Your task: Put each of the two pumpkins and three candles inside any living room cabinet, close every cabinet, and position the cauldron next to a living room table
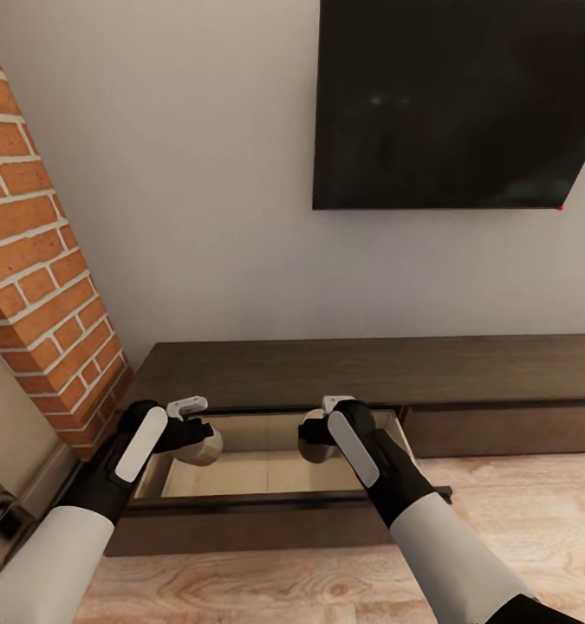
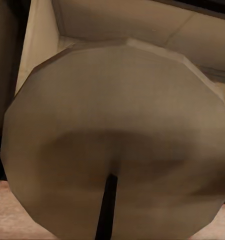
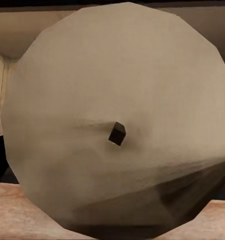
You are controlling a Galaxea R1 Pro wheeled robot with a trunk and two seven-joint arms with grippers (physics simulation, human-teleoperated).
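We have both arms out over the open drawer of the long dark cabinet, which runs along the wall under the black screen, with the brick column off to our left; the drawer is pulled well out and its pale inside shows bare wherever we can see past our arms; the left gripper carries one beige candle just above the drawer's left part, and the left wrist view is taken up by that candle's flat face with the drawer's pale walls behind it; the right gripper carries a second candle above the drawer's right part, and in the right wrist view its face shows the small dark wick at the centre; each candle hangs at its gripper, so we judge each pair of jaws to be clamped on its candle, though the fingers themselves are hidden and we cannot see the contact; as for progress, we reckon we are at the point of lowering two candles into the drawer, neither yet set down; still to come, as far as these pictures tell, are the release of both candles, the third candle, the two pumpkins, the shutting of this drawer and any other open one, and the cauldron beside a table; whether any of those is already done elsewhere we cannot tell
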